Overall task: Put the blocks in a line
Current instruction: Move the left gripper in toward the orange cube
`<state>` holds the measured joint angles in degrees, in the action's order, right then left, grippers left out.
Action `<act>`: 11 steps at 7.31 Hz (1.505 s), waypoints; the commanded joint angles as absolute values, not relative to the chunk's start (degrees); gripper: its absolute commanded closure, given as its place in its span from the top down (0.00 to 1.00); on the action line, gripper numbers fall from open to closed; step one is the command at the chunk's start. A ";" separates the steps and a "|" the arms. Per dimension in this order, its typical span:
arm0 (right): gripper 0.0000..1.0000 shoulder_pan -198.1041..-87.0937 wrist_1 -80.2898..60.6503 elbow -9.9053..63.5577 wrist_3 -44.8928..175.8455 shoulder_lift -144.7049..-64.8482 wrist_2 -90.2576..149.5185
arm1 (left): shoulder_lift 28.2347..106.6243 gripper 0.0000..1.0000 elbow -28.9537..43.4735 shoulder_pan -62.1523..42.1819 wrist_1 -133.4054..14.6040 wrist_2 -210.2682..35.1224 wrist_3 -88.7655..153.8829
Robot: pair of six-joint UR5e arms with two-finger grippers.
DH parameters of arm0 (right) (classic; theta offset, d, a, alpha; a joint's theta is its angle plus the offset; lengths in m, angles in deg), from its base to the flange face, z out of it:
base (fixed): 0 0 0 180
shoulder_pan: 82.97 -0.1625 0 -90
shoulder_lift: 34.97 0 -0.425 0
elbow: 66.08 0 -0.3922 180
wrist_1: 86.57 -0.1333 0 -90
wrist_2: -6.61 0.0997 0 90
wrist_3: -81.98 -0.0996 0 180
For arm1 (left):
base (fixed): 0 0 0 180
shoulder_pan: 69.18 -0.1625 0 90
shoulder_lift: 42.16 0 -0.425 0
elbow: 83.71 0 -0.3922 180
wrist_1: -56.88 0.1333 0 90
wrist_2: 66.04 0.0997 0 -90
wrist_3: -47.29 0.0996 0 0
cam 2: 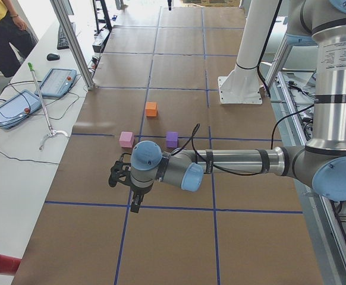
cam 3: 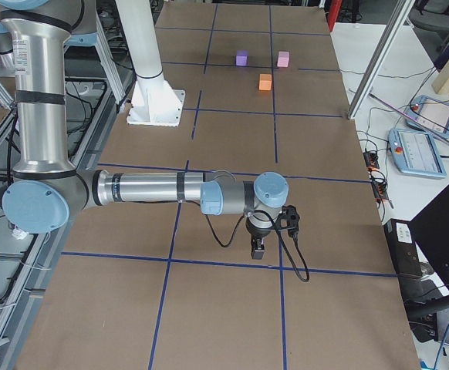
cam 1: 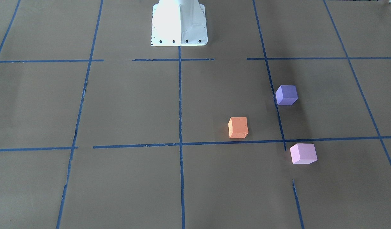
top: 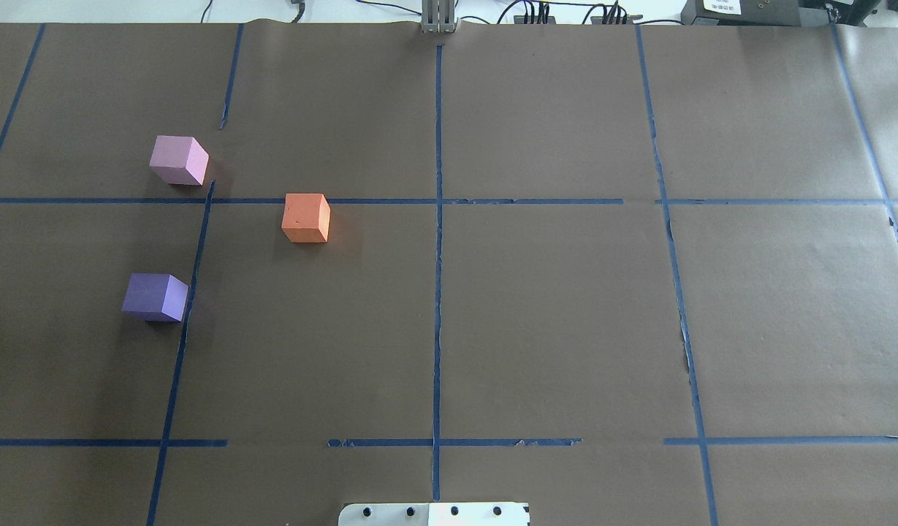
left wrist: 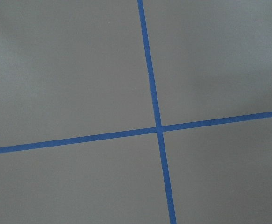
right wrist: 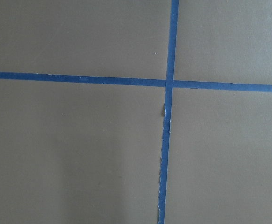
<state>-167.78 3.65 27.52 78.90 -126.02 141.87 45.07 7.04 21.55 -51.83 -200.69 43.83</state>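
Three cubes lie apart on the brown paper, on the robot's left half. The orange block is nearest the centre line. The violet-purple block is nearer the robot. The pale pink block is farthest out. My left gripper shows only in the exterior left view, hanging over the table's end, well short of the blocks; open or shut I cannot tell. My right gripper shows only in the exterior right view, far from the blocks; I cannot tell its state. Both wrist views show only paper and tape.
Blue tape lines divide the paper into a grid. The white robot base stands at the robot's edge of the table. Teach pendants and cables lie on side benches. An operator stands beyond the left bench.
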 commanded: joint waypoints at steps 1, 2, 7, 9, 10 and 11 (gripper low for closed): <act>1.00 -167.78 3.70 27.52 78.90 -126.02 141.87 | 45.11 1.00 7.08 21.52 -51.84 -200.69 43.69; 1.00 -167.78 3.70 27.52 78.90 -126.02 141.87 | 44.33 1.00 7.69 21.61 -51.84 -200.78 43.60; 1.00 -167.78 3.70 27.52 78.90 -126.02 141.87 | 50.87 1.00 8.92 8.30 -52.55 -200.52 26.36; 1.00 -167.78 3.61 27.52 78.90 -126.02 141.96 | 62.88 1.00 11.30 -0.85 -46.18 -199.64 22.01; 1.00 -167.78 3.61 27.52 78.90 -126.02 141.87 | 70.78 1.00 11.47 -6.72 -39.08 -194.59 14.41; 1.00 -167.78 3.61 27.52 78.90 -126.02 141.87 | 74.17 1.00 11.30 -14.26 -37.53 -191.49 10.33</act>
